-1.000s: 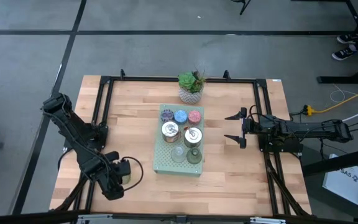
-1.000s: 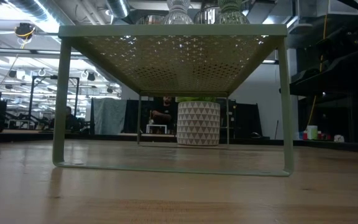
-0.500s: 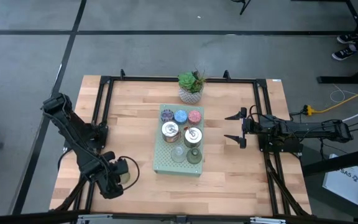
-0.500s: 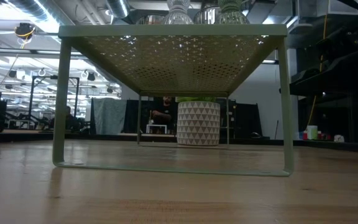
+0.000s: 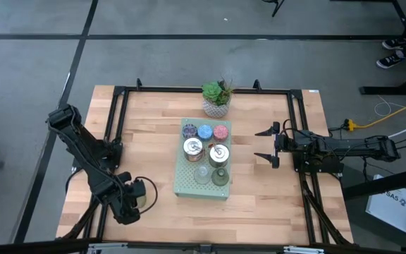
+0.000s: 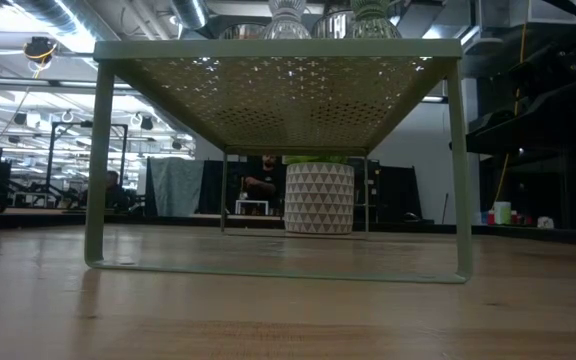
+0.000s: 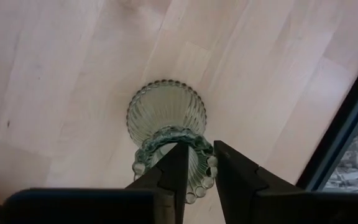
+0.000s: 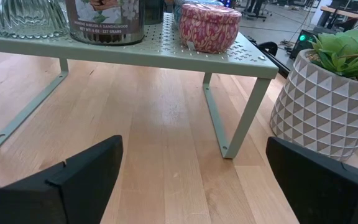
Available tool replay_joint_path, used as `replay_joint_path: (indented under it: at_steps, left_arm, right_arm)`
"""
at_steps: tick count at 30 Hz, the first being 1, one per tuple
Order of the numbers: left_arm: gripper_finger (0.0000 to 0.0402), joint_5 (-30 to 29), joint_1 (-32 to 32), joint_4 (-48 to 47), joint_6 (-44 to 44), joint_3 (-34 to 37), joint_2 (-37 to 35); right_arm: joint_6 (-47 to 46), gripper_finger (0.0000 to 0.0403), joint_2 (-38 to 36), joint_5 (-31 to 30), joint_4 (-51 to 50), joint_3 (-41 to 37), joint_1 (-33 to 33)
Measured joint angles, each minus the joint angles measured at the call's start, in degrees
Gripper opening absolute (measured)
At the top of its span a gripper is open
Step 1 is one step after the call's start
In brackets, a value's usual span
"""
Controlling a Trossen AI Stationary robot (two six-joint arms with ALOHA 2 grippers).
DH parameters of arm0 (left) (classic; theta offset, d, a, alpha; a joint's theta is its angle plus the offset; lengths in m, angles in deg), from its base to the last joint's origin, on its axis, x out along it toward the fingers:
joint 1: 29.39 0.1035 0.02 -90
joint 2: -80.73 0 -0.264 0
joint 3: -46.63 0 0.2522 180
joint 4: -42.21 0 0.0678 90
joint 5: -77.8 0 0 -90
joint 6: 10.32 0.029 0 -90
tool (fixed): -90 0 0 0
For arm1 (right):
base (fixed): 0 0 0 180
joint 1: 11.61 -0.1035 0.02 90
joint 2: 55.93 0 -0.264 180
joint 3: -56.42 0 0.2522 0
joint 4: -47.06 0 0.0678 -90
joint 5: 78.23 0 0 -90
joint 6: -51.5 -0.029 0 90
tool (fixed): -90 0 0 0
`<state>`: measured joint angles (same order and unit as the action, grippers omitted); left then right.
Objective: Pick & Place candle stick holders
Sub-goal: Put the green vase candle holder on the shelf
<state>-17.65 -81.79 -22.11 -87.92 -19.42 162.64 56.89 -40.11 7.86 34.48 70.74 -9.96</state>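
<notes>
From above, the left gripper (image 5: 134,204) sits near the counter's (image 5: 273,204) front-left corner, well apart from the green rack (image 5: 185,185), having drifted slightly further from the rack than a second ago, while the right gripper (image 5: 265,144) waits beside the rack, fingers spread open. In the left wrist view, the fingers (image 7: 174,168) straddle the rim of a green glass holder (image 7: 166,112), so this looks like the picking step; next it needs gripping and lifting.

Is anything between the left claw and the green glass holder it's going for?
Nothing visible. The left claw is directly at the green glass holder, its fingers on either side of the beaded rim, over bare table.
</notes>
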Motion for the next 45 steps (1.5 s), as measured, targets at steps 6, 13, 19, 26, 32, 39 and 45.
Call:
replay_joint_path:
  at_steps: [6, 13, 19, 26, 32, 39, 45]
  left_arm:
    - [0.0037, 0.18, 0.0, 1.81, 2.91, 0.07, 0.07]
    - [0.0037, -0.04, 0.0, 1.27, 5.19, -0.85, 0.26]
    - [0.0019, -5.3, 0.07, -4.41, 12.18, -8.0, 0.61]
    - [0.0018, -8.84, 1.42, -12.24, 18.06, -16.27, 0.42]
    - [0.0018, -8.84, 4.29, -14.5, 25.97, -20.74, 0.42]
    - [0.0018, -8.13, 9.27, -18.02, 36.36, -25.73, 0.42]
    - [0.0018, -8.13, 13.54, -18.18, 47.61, -30.49, 0.35]
  right_arm:
    - [0.0, 0.0399, 0.01, 0.0, 0.0, 0.01, -0.01]
    - [0.0, 0.0399, 0.0, 0.0, 0.01, 0.0, 0.0]
    - [0.0, 0.0399, 0.01, 0.0, 0.0, 0.01, 0.0]
    - [0.0, 0.0399, 0.0, 0.0, 0.01, 0.0, 0.0]
    - [0.0, 0.0399, 0.0, 0.0, 0.01, 0.01, -0.01]
    - [0.0, 0.0399, 0.0, 0.0, -0.01, 0.01, 0.0]
    - [0.0, 0.0399, 0.0, 0.0, 0.01, 0.0, 0.0]
